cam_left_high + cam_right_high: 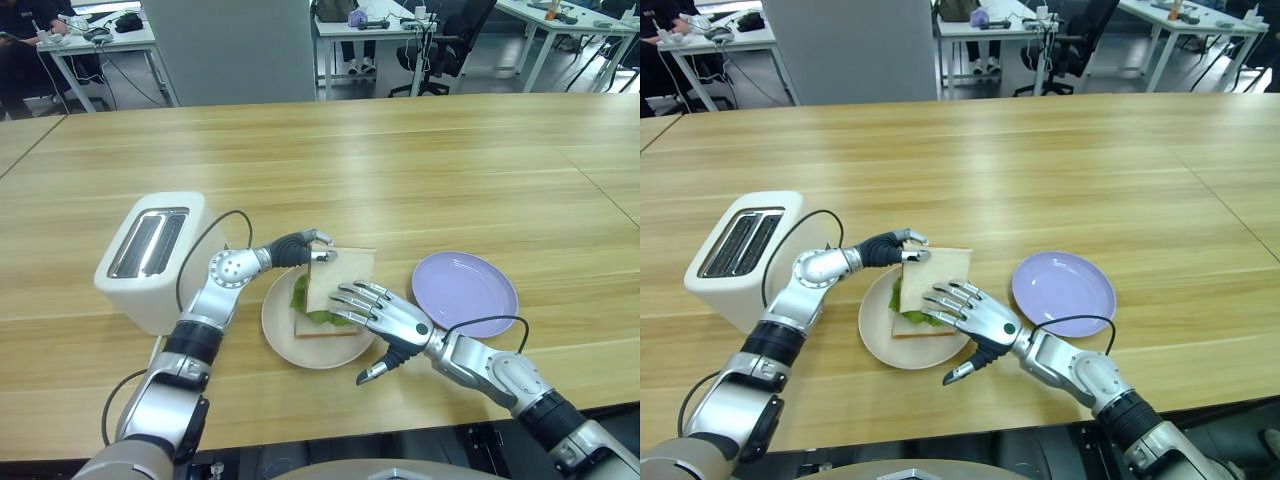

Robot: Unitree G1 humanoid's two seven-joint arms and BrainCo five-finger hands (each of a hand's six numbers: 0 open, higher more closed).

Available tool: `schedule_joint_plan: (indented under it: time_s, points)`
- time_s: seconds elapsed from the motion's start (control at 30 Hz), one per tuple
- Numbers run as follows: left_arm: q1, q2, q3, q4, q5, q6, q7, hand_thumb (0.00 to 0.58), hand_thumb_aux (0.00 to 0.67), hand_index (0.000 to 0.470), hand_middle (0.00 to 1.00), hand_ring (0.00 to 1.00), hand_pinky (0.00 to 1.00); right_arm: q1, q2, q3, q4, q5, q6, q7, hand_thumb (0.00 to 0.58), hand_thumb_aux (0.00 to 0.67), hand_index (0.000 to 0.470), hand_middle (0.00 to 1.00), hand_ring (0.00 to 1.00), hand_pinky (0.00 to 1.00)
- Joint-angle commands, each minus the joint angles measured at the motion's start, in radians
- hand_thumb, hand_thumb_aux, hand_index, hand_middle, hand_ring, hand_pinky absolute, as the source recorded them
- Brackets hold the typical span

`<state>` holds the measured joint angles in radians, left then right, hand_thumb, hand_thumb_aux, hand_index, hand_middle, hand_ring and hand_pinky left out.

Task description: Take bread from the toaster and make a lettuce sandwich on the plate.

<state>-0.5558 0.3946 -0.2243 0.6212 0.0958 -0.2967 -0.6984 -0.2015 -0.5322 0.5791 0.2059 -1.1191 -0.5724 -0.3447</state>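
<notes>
1. Left eye view: your left hand is clamped on the top slice, with its fingertips pinching the upper left corner.
2. That slice lies tilted over the lettuce. The green leaves stick out along the slice's left edge.
3. The stack sits on the cream plate, which is near the front edge of the table.
4. Your right hand is released and holds nothing. Its fingers are straight and spread over the top slice's lower right edge. You cannot tell whether they touch the bread.
5. The toaster is white and stands upright just left of the cream plate, beside your left forearm.
6. The purple plate lies to the right of the cream plate, close by but not touching it. Your right forearm runs past its near rim.
7. Right eye view: the left hand's fingertips again close on the top slice's upper left corner, and the right hand's splayed fingers cover the lower middle of the slice.
8. Under the lettuce you see the bottom slice, flat on the cream plate.
9. The toaster's slots face upward, and a black cable arcs from your left forearm to your left wrist.
10. A second black wire loops from your right wrist across the near rim of the purple plate.
</notes>
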Motion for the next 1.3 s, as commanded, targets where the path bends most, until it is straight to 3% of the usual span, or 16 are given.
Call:
schedule_joint_plan:
  time_s: [0.03, 0.17, 0.27, 0.3, 0.33, 0.37, 0.4, 0.7, 0.73, 0.77, 0.8, 0.83, 0.87, 0.9, 1.03, 1.3]
  points:
    - [-0.021, 0.013, -0.052, 0.106, 0.081, -0.046, 0.001, 0.58, 0.67, 0.46, 1.0, 1.0, 1.0, -0.022, 0.006, 0.006, 0.065, 0.052, -0.002, 0.067, 0.0, 0.0, 0.0, 0.0, 0.0, 0.0]
    - [-0.036, 0.032, -0.086, 0.165, 0.17, -0.087, 0.069, 0.58, 0.67, 0.46, 1.0, 1.0, 1.0, -0.031, 0.018, 0.008, 0.094, 0.088, -0.004, 0.1, 0.0, 0.0, 0.0, 0.0, 0.0, 0.0]
    - [-0.056, 0.067, -0.137, 0.184, 0.293, -0.136, 0.18, 0.517, 0.449, 0.308, 1.0, 1.0, 1.0, -0.036, 0.027, 0.011, 0.115, 0.118, -0.007, 0.13, 0.0, 0.0, 0.0, 0.0, 0.0, 0.0]
    - [-0.063, 0.081, -0.155, 0.183, 0.335, -0.146, 0.215, 0.0, 0.0, 0.0, 0.69, 0.69, 0.69, -0.039, 0.029, 0.014, 0.12, 0.124, -0.009, 0.138, 0.0, 0.0, 0.0, 0.0, 0.0, 0.0]
    - [-0.072, 0.099, -0.179, 0.181, 0.389, -0.153, 0.262, 0.0, 0.0, 0.0, 0.35, 0.35, 0.35, -0.04, 0.03, 0.015, 0.124, 0.131, -0.012, 0.146, 0.0, 0.0, 0.0, 0.0, 0.0, 0.0]
    - [-0.085, 0.118, -0.202, 0.175, 0.45, -0.157, 0.326, 0.0, 0.0, 0.0, 0.35, 0.35, 0.35, -0.04, 0.033, 0.015, 0.127, 0.143, -0.015, 0.158, 0.0, 0.0, 0.0, 0.0, 0.0, 0.0]
    - [-0.099, 0.132, -0.216, 0.166, 0.499, -0.162, 0.391, 0.0, 0.0, 0.0, 0.0, 0.0, 0.0, -0.04, 0.034, 0.015, 0.129, 0.155, -0.018, 0.171, 0.0, 0.0, 0.0, 0.0, 0.0, 0.0]
    - [-0.161, 0.275, -0.175, -0.161, 0.855, -0.004, 1.03, 0.0, 0.0, 0.0, 0.0, 0.0, 0.0, -0.035, 0.034, -0.036, 0.084, 0.219, -0.041, 0.136, 0.0, 0.0, 0.0, 0.0, 0.0, 0.0]
    - [-0.118, 0.255, -0.115, -0.218, 0.696, -0.05, 0.961, 0.0, 0.0, 0.0, 0.0, 0.0, 0.0, -0.024, 0.044, -0.07, 0.067, 0.313, -0.073, 0.142, 0.066, 0.039, 0.027, 0.0, 0.0, 0.0]
    - [-0.069, 0.23, -0.066, -0.277, 0.509, -0.09, 0.866, 0.0, 0.0, 0.0, 0.0, 0.0, 0.0, -0.01, 0.055, -0.099, 0.052, 0.421, -0.108, 0.156, 0.301, 0.205, 0.141, 0.0, 0.0, 0.0]
    - [-0.015, 0.21, -0.033, -0.34, 0.322, -0.126, 0.76, 0.0, 0.0, 0.0, 0.0, 0.0, 0.0, 0.005, 0.065, -0.119, 0.039, 0.558, -0.139, 0.2, 0.301, 0.205, 0.141, 0.0, 0.0, 0.0]
    - [0.04, 0.197, -0.013, -0.405, 0.153, -0.133, 0.643, 0.58, 0.67, 0.46, 0.0, 0.0, 0.0, 0.023, 0.073, -0.126, 0.019, 0.718, -0.153, 0.273, 0.58, 0.67, 0.46, 0.43, 0.43, 0.43]
    - [0.096, 0.2, -0.008, -0.473, 0.022, -0.143, 0.548, 0.58, 0.67, 0.46, 0.14, 0.14, 0.14, 0.041, 0.074, -0.123, -0.012, 0.881, -0.149, 0.358, 0.58, 0.67, 0.46, 1.0, 1.0, 1.0]
    - [0.148, 0.207, -0.002, -0.532, -0.084, -0.139, 0.459, 0.58, 0.67, 0.46, 1.0, 1.0, 1.0, 0.055, 0.069, -0.118, -0.039, 1.014, -0.141, 0.443, 0.58, 0.67, 0.46, 1.0, 1.0, 1.0]
    - [0.364, 0.309, -0.066, -0.687, -0.329, -0.106, 0.102, 0.58, 0.67, 0.46, 1.0, 1.0, 1.0, 0.092, 0.009, -0.068, -0.11, 1.283, -0.105, 0.751, 0.58, 0.67, 0.46, 1.0, 1.0, 1.0]
    - [0.671, 0.497, -0.214, -0.773, -0.247, 0.025, -0.221, 0.58, 0.67, 0.46, 1.0, 1.0, 1.0, 0.145, -0.136, 0.062, -0.119, 1.135, -0.056, 1.102, 0.58, 0.67, 0.46, 1.0, 1.0, 1.0]
